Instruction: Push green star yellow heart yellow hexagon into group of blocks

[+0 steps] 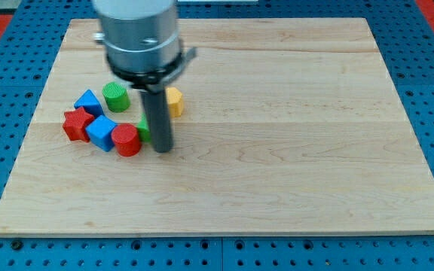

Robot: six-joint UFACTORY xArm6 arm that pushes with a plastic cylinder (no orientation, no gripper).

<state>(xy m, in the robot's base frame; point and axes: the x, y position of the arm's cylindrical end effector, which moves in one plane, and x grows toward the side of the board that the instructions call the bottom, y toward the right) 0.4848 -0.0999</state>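
My tip (162,149) rests on the board just right of the block cluster at the view's left. A green block (142,129), mostly hidden behind the rod, shows only a sliver at the rod's left, so its shape is unclear. A yellow block (174,101) sits just behind the rod to its right, partly hidden; its shape is unclear. A red cylinder (126,140) lies just left of my tip, touching the green sliver. Only one yellow block shows.
A green cylinder (115,97), a blue triangular block (88,102), a red star-like block (75,124) and a blue block (101,132) form the cluster at the left. The wooden board (292,150) lies on a blue pegboard. The arm's grey body hangs above.
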